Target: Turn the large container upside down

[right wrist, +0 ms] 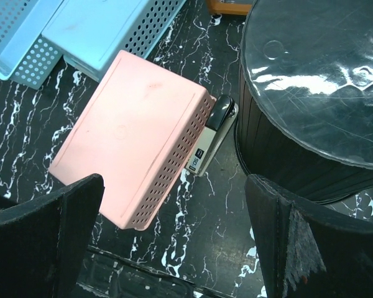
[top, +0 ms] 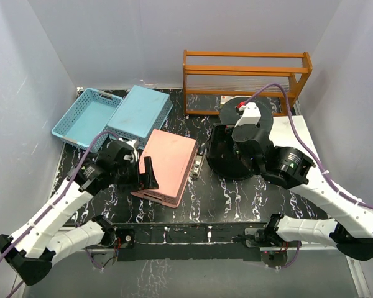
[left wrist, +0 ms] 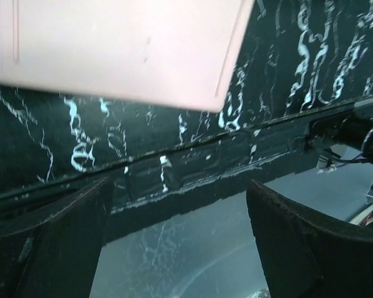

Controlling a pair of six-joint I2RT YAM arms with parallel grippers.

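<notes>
Right of the pink basket (top: 168, 162), as the overhead view has it, the large container (top: 221, 155) stands on the desk (top: 236, 200) with its flat, glossy closed base facing up and its ribbed black sides running down to the desk. Between that basket and the container lies a small black-and-silver stapler (right wrist: 210, 133), right against the basket's perforated side wall. The right end effector (right wrist: 174, 248) hangs above the container's side of the pink basket, its fingers (right wrist: 46, 239) spread wide and released, with nothing between them. The left end effector (left wrist: 180, 248) hovers well above the desk at the pink basket's opposite, left edge. It too is released, with only the desk's near rim showing between its dark pads. The pink basket itself lies bottom up. Just behind it a blue basket (top: 140, 112) also lies bottom up, and a second blue basket (top: 86, 119) rests open side up, farther left. Behind and right of the pink basket, a wooden rack (top: 245, 81) stands beyond the container.
</notes>
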